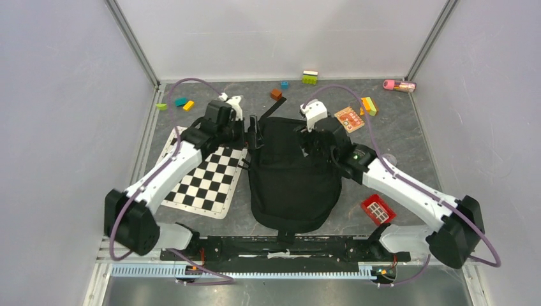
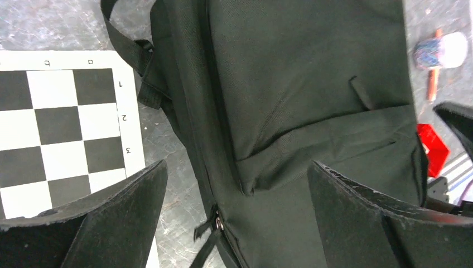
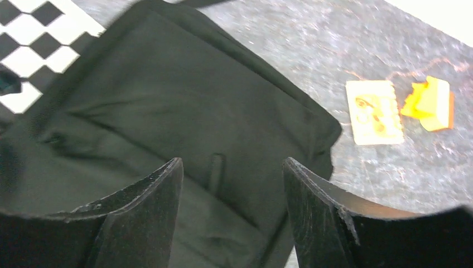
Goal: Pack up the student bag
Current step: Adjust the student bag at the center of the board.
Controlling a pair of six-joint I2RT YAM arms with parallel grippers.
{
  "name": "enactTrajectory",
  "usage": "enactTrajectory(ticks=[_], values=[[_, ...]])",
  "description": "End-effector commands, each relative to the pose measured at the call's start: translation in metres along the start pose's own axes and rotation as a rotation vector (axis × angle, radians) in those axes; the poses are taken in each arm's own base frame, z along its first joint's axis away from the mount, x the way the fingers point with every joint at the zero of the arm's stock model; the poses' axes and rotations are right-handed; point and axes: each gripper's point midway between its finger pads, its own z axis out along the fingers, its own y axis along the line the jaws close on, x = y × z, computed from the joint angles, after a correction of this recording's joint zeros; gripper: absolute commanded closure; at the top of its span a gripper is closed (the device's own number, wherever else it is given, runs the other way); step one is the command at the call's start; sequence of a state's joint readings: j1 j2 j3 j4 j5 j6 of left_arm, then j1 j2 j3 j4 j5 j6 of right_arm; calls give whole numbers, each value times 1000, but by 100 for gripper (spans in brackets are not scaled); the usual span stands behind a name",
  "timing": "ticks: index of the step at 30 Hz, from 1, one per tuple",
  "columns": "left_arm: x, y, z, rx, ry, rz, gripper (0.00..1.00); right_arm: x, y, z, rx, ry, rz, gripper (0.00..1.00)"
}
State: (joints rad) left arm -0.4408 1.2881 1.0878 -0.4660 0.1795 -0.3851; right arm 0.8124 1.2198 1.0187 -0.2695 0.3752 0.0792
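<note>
One black backpack (image 1: 293,175) lay flat on the table, a chessboard (image 1: 204,178) just to its left and a red box (image 1: 377,208) near its right. Over the backpack's far end, the left gripper (image 2: 240,184) gaped wide and empty; the right gripper (image 3: 231,190) stood parted, holding nothing. Beyond the backpack sat a green block (image 1: 310,77).

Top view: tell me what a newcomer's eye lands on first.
The black bag lies flat mid-table and is by far the biggest thing there. The left gripper and right gripper hang open over its far end. A chessboard lies to the bag's left and a red crate to its right.
</note>
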Motion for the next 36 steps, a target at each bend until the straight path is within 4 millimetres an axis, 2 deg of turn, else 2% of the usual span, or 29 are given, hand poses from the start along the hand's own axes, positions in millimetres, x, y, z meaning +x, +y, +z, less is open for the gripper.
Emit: enactTrajectory(ticks=[1,4,7,13,15,19,23,26,29,34,35,36], values=[[-11,-8,20,25,48,70,0,16,-15,27,-14,83,-9,29],[-11,9,39,-67,89,66,0,28,-23,44,-8,145,-20,31],[1,24,55,-121,139,48,0,42,-26,55,-6,207,-41,36],[23,12,75,-2,179,11,2,57,-16,61,-66,250,-42,43],[27,8,79,20,197,-3,6,63,-11,63,-91,262,-37,44],[38,4,86,52,243,-42,26,76,-2,65,-126,285,-15,41],[42,5,87,52,251,-55,40,90,3,64,-142,304,9,44],[44,5,87,53,257,-63,50,97,1,62,-132,317,7,53],[45,2,86,70,263,-64,54,99,-1,59,-122,318,10,67],[46,0,86,79,268,-69,76,92,2,58,-131,297,32,96],[47,0,86,80,270,-72,81,90,3,58,-138,291,42,100],[47,-1,86,83,269,-73,86,87,6,58,-146,281,53,100]])
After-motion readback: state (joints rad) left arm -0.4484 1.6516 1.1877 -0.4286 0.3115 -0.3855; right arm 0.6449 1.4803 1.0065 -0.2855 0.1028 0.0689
